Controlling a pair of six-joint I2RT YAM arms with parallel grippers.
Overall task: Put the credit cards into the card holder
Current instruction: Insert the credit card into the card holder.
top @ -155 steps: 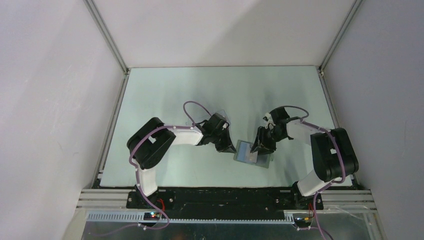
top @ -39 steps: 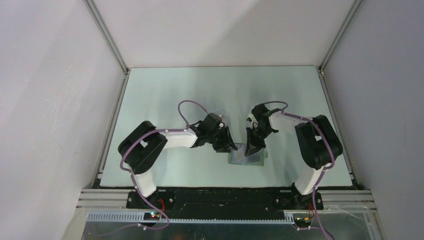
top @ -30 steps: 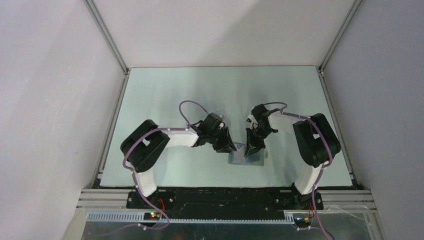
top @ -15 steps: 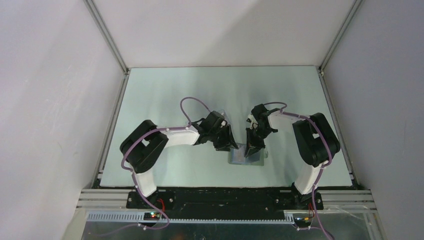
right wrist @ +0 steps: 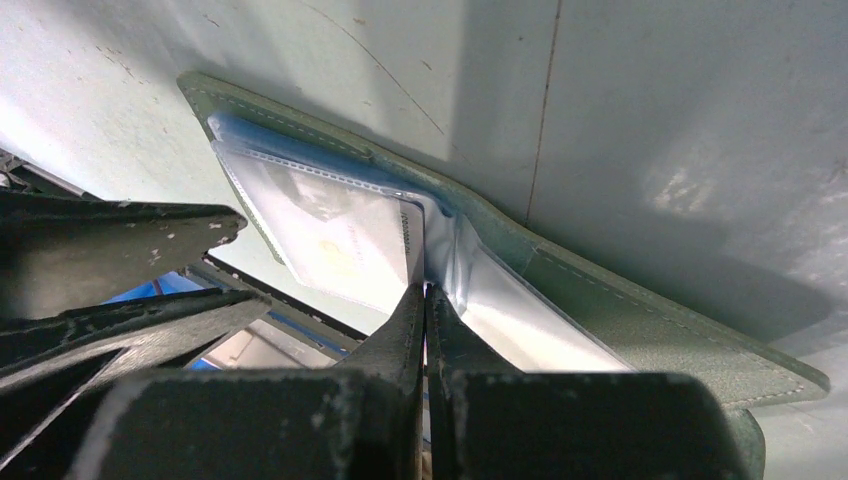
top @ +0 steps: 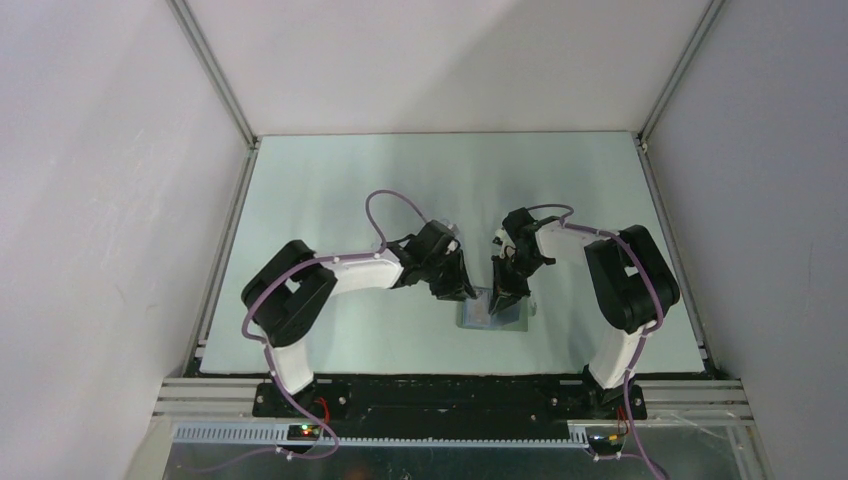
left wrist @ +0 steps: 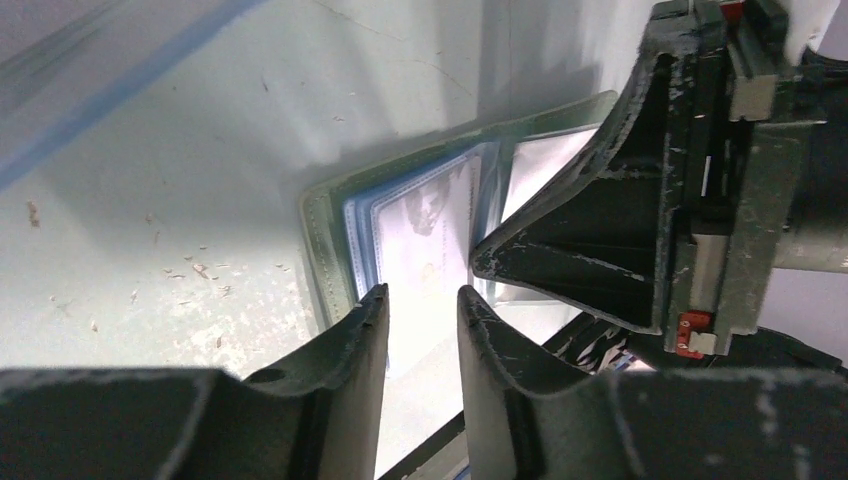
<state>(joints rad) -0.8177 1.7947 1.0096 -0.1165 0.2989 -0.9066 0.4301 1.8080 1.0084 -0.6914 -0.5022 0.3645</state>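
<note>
The card holder [top: 493, 310] lies open on the table, grey-green outside, with light-blue clear sleeves inside. A pale credit card [right wrist: 335, 235] sits in a sleeve and also shows in the left wrist view [left wrist: 425, 225]. Another pale card [left wrist: 540, 160] shows in the other half. My right gripper [top: 503, 298] is shut on the upright edge of a clear sleeve [right wrist: 415, 235] at the fold; its fingertips [right wrist: 425, 292] meet there. My left gripper [top: 462, 292] is at the holder's left edge. Its fingers [left wrist: 350, 340] are slightly apart over the sleeved card [left wrist: 422, 292] and grip nothing that I can see.
A clear plastic case [top: 447, 229] lies just behind the left wrist. In the left wrist view the right gripper's body [left wrist: 680, 190] is very close, right of the holder. The table's front edge [top: 450, 372] is near.
The left gripper has risen a little. The right arm and the holder have stayed put over the last second. Earlier both had shifted left.
</note>
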